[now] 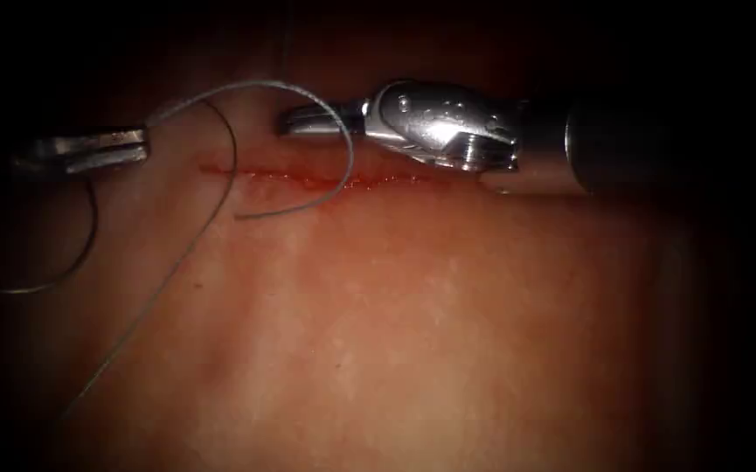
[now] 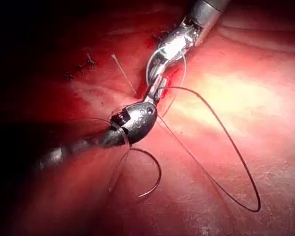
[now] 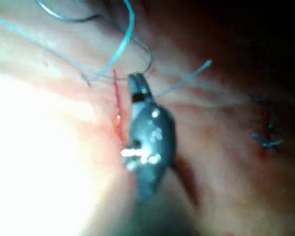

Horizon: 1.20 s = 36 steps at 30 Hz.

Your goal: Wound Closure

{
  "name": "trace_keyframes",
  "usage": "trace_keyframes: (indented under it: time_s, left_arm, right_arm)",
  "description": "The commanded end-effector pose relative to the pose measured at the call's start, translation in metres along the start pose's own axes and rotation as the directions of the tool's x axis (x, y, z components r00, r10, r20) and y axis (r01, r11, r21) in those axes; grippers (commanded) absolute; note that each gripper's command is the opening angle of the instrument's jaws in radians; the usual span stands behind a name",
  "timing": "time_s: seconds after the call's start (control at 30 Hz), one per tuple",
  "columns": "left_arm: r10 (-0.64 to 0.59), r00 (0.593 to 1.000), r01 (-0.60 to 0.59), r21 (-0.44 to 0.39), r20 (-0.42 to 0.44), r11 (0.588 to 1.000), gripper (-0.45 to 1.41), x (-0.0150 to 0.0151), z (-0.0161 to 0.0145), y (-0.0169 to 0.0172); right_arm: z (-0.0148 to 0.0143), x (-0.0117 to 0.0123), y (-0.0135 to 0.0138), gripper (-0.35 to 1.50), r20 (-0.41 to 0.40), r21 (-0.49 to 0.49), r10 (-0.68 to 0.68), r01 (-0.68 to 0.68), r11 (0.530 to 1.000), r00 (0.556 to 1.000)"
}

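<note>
**Thread looped over the cut, both tools at its upper edge**

Now the left gripper (image 1: 137,147), clenched, grasps the thread (image 1: 347,144) at the far left end of the cut (image 1: 308,179). From there the thread arcs over the right gripper (image 1: 294,121), crosses the cut and ends just below it. The right gripper looks closed, lying above the cut on the tissue (image 1: 412,332); whether it grips anything cannot be told. Red fluid (image 1: 369,182) lines the cut. A dark curve, also thread, crosses the cut's left end.

Endoscope from above and in front, both wrist views close along their shafts, sharing the cut (image 1: 308,179)
</note>
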Motion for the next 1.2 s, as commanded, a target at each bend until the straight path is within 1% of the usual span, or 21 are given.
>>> trace_keyframes:
  time_s: [0.03,0.27,0.37,0.5,0.67,0.7,0.77,0.8,0.87,0.9,0.93,1.03,1.1,1.2]
  left_arm:
    - [0.006,1.000,-0.006,-0.002,0.016,1.000,-0.45,-0.0010,0.0009,-0.0002]
    - [0.003,0.998,-0.002,-0.019,0.058,1.000,-0.45,-0.0048,0.0021,0.0012]
    - [-0.004,0.998,0.005,-0.023,0.071,1.000,-0.45,-0.0063,0.0028,0.0020]
    - [-0.006,0.997,0.009,-0.025,0.082,1.000,-0.45,-0.0069,0.0037,0.0027]
    - [-0.006,0.997,0.009,-0.037,0.078,0.999,-0.45,-0.0071,0.0046,0.0035]
    - [-0.004,0.997,0.007,-0.041,0.077,0.999,-0.45,-0.0071,0.0049,0.0038]
    - [-0.001,0.998,0.005,-0.054,0.070,0.999,-0.45,-0.0068,0.0054,0.0045]
    - [-0.002,0.998,0.006,-0.059,0.069,0.998,-0.45,-0.0065,0.0055,0.0047]
    - [-0.004,0.998,0.009,-0.069,0.061,0.998,-0.45,-0.0056,0.0059,0.0052]
    - [-0.006,0.998,0.011,-0.073,0.061,0.997,-0.45,-0.0051,0.0060,0.0054]
    - [-0.009,0.998,0.013,-0.074,0.059,0.997,-0.45,-0.0046,0.0062,0.0055]
    - [-0.025,0.998,0.029,-0.082,0.050,0.996,-0.45,-0.0026,0.0066,0.0057]
    - [-0.027,0.999,0.030,-0.086,0.045,0.996,-0.45,-0.0013,0.0067,0.0056]
    - [-0.021,0.999,0.025,-0.095,0.034,0.995,-0.45,0.0005,0.0066,0.0051]
  right_arm:
    - [0.0009,0.0007,0.0003,-0.35,-0.017,-0.001,-0.001,0.001,1.000,1.000]
    - [0.0010,0.0020,0.0000,-0.35,-0.060,-0.012,0.012,-0.012,1.000,0.998]
    - [0.0018,0.0025,-0.0003,-0.35,-0.074,-0.012,0.012,-0.013,1.000,0.997]
    - [0.0027,0.0031,-0.0007,-0.35,-0.085,-0.013,0.013,-0.014,1.000,0.996]
    - [0.0034,0.0040,-0.0008,-0.35,-0.117,-0.018,0.016,-0.018,1.000,0.993]
    - [0.0036,0.0042,-0.0007,-0.35,-0.125,-0.025,0.017,-0.020,0.999,0.992]
    - [0.0041,0.0044,-0.0004,-0.35,-0.151,-0.071,0.015,-0.026,0.997,0.988]
    - [0.0043,0.0044,-0.0003,-0.25,-0.153,-0.084,0.014,-0.027,0.996,0.988]
    - [0.0048,0.0043,-0.0001,0.36,-0.154,-0.112,0.012,-0.030,0.993,0.988]
    - [0.0052,0.0042,-0.0001,0.54,-0.148,-0.129,0.012,-0.031,0.991,0.989]
    - [0.0054,0.0042,-0.0001,0.64,-0.146,-0.138,0.011,-0.031,0.990,0.989]
    - [0.0059,0.0038,-0.0001,0.74,-0.141,-0.150,0.008,-0.029,0.988,0.990]
    - [0.0061,0.0036,-0.0002,0.76,-0.139,-0.152,0.006,-0.027,0.988,0.990]
    - [0.0064,0.0032,-0.0004,0.78,-0.113,-0.152,0.004,-0.022,0.988,0.994]
